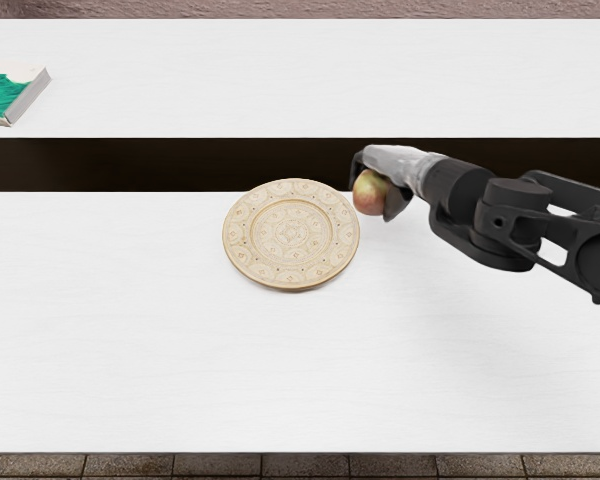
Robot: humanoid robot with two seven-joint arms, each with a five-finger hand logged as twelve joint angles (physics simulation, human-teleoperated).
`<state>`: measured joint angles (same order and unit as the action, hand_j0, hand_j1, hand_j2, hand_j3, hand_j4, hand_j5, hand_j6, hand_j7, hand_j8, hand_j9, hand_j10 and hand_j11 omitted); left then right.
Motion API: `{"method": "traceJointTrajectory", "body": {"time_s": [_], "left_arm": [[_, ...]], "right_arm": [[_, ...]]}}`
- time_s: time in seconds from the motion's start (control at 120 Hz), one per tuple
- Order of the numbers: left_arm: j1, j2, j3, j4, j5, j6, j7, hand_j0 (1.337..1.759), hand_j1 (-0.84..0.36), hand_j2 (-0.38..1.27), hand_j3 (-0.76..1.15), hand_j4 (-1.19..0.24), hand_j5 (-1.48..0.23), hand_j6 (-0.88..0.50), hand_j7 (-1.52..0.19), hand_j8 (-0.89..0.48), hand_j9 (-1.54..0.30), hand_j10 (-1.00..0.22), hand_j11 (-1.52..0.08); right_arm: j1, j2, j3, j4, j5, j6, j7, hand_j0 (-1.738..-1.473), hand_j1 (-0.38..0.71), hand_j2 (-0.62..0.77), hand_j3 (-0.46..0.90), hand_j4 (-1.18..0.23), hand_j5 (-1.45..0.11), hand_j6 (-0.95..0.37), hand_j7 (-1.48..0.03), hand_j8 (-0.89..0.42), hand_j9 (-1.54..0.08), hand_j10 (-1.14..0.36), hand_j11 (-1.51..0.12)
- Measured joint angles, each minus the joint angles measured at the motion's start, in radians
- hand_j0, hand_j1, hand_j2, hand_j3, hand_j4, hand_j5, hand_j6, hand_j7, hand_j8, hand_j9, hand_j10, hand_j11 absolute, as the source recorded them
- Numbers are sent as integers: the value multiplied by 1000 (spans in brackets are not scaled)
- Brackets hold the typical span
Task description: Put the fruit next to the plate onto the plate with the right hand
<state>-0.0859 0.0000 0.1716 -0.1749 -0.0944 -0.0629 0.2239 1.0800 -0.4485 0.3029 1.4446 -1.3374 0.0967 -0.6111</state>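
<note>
Now my right hand (pixel 385 185) grasps the apple (pixel 368 192), fingers curled around it, just right of the plate (pixel 291 234) at frame center.

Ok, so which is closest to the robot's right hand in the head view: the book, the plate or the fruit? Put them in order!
1. The fruit: gripped in the right hand, just past the plate's right edge.
2. The plate: on the table, left of the hand.
3. The book: far off in the top left corner.
</note>
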Motion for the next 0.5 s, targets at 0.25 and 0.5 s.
{"method": "traceJointTrajectory", "body": {"time_s": [0.25,0.5], "left_arm": [[0,0,0,0,0,0,0,1658,349,0,0,0,0,0,0,0,0,0,0],[0,0,0,0,0,0,0,1658,349,0,0,0,0,0,0,0,0,0,0]], "right_arm": [[6,72,1,21,1,-3,0,-1641,286,195,-1,-353,-1060,-199,-978,-167,-1032,-373,-1017],[4,163,0,-50,-11,-8,0,-1642,264,169,-1,-378,-1045,-214,-980,-183,-1021,-394,-1004]]}}
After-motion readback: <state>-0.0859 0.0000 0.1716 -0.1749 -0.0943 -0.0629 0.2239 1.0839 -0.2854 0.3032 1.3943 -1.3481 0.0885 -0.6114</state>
